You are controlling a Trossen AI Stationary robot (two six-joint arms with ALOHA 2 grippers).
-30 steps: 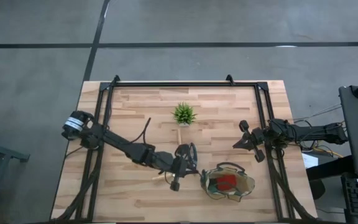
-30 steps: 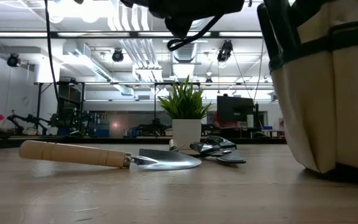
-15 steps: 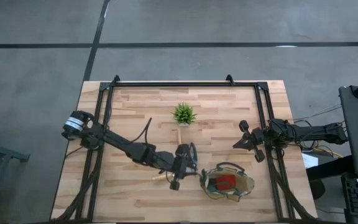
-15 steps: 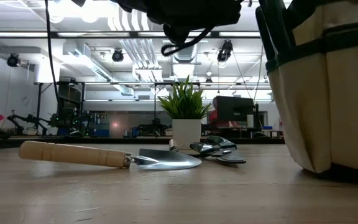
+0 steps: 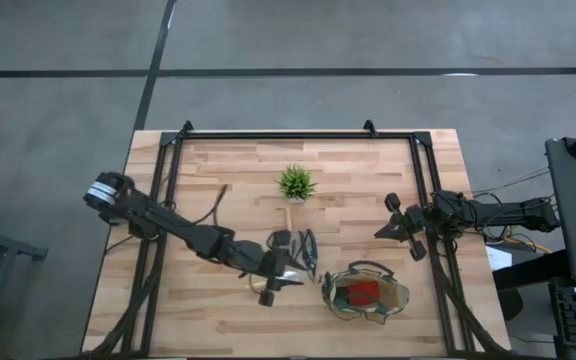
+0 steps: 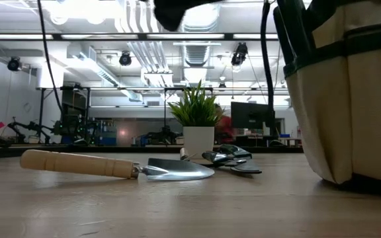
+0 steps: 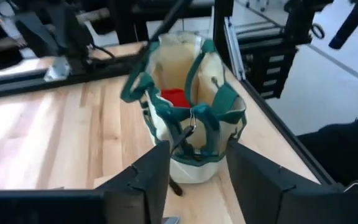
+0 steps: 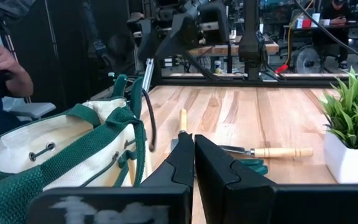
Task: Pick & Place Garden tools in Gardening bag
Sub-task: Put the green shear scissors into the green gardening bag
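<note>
High view: the gardening bag [image 5: 366,294] sits on the table [image 5: 218,180] near its front edge, mouth up, a red glove-like item [image 5: 365,291] already inside. Left gripper [image 5: 273,281] has drawn back from the bag toward the left — fingers open, holding nothing — now above a trowel [image 6: 111,165] and shears [image 6: 230,160] awaiting pickup. Right gripper [image 5: 400,226] waits closed and empty at the right rail.

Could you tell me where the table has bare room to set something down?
The table is bare along the far edge behind the potted plant, and in the near-left corner. It is crowded mid-front, where the left gripper, trowel, shears and bag cluster.
</note>
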